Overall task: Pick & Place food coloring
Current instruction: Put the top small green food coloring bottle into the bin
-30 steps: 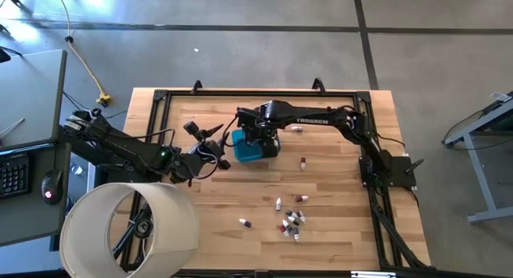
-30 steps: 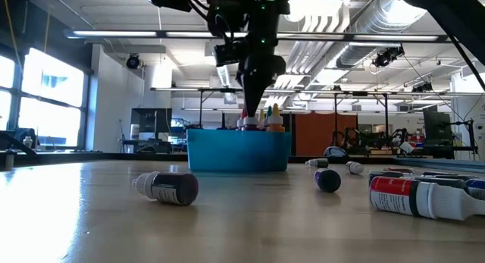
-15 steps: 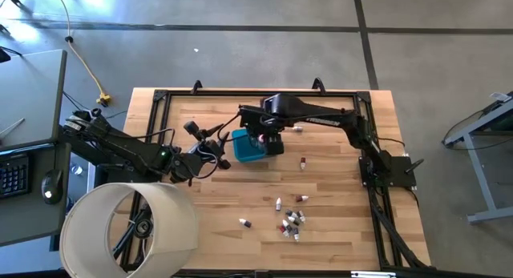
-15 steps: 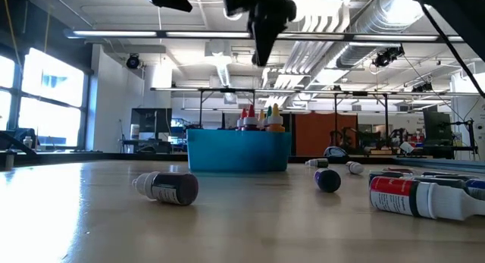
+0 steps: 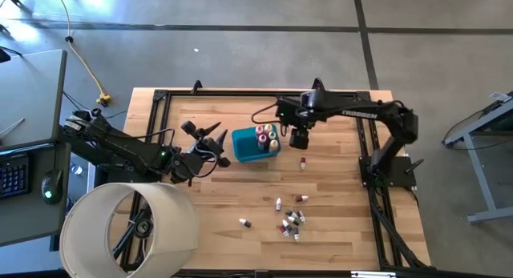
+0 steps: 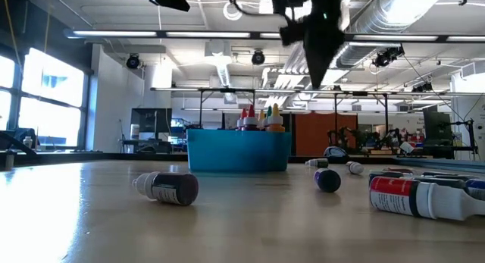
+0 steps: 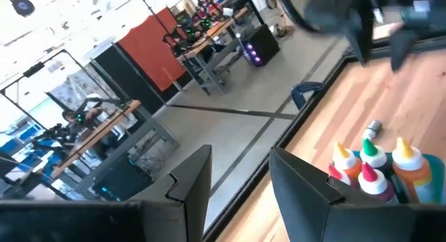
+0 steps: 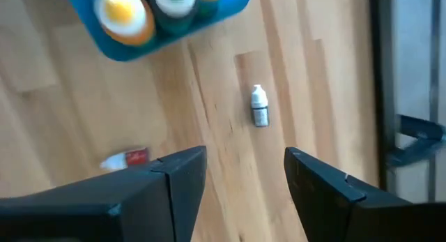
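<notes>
Food coloring [image 5: 266,136] upright in tub [image 5: 247,147] | R fingers [image 8: 240,174] lifted away, spread, empty | L fingers [image 7: 240,179] apart

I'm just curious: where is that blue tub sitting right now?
From above, the blue tub stands on the table's far middle part, bottles upright inside, between the left gripper and the right gripper.

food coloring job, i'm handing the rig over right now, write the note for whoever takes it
Right pincer: open, empty, raised just right of the blue tub.
Left pincer: open, empty, waiting left of the tub.
Done: several bottles stand upright in the tub.
Left: two vials lie near the tub, a cluster of vials and a stray lie near the table's front edge.
</notes>
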